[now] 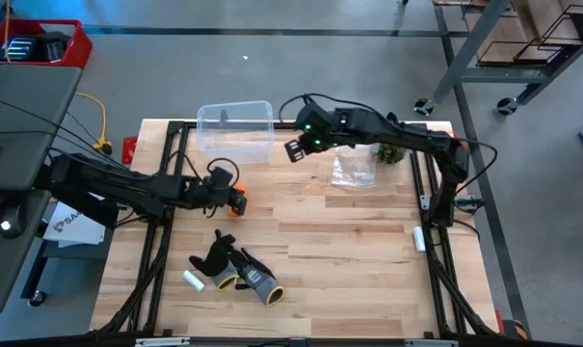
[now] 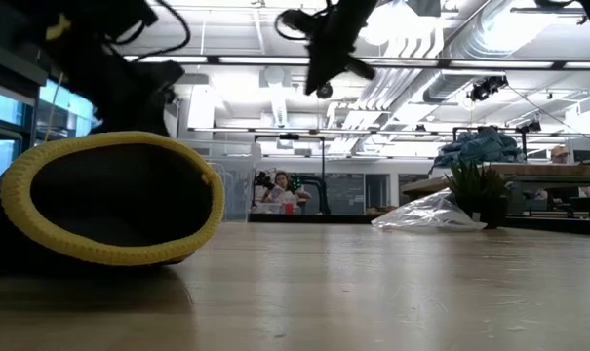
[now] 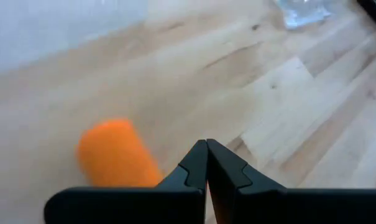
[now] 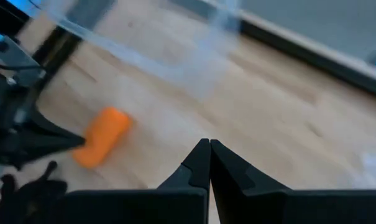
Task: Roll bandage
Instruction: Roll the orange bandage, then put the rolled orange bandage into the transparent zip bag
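Left gripper (image 3: 206, 149): fingers pressed together, holding nothing; we see it left of centre in the high view.
Bandage (image 3: 116, 155): already a stubby orange roll, lying on the wooden table (image 1: 349, 251) just beside that gripper's tips.
Handling: we judge it light, soft, compressible; pinch across its middle, gently.
Right gripper (image 4: 209, 149): fingers pressed together, empty, raised at upper centre near the clear plastic container (image 1: 235, 128).

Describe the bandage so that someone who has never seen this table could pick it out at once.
Start at the clear plastic box at the table's far edge, then come toward the near side to the left end effector. The bandage lies beside it: a stubby bright orange roll, unlike the white cylinder and the gloves.
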{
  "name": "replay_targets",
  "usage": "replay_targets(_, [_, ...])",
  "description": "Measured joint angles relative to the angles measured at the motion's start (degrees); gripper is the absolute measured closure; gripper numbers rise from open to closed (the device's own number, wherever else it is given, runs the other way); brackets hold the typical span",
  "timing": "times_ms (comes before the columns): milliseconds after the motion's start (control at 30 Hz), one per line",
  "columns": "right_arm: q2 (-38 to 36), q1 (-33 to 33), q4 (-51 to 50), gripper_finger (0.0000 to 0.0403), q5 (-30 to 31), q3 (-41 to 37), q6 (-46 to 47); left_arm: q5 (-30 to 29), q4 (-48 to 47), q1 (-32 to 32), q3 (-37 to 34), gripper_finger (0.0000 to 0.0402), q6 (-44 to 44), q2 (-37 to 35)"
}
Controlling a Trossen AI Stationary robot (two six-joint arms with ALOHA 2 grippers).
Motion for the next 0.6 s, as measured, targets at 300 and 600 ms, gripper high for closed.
replay_targets(300, [-3.56,3.81,-32.05,0.0403,2.81,-2.62,9.13,-3.29,-2.37,-0.01,6.29,0.0401,4.35,-3.32])
replay_targets(600, [-14.76,-1.32,-22.52,0.0403,-3.97,-31.76,17.55,-2.76,-2.06,-0.04,7.17,0.0401,9.85,-3.67])
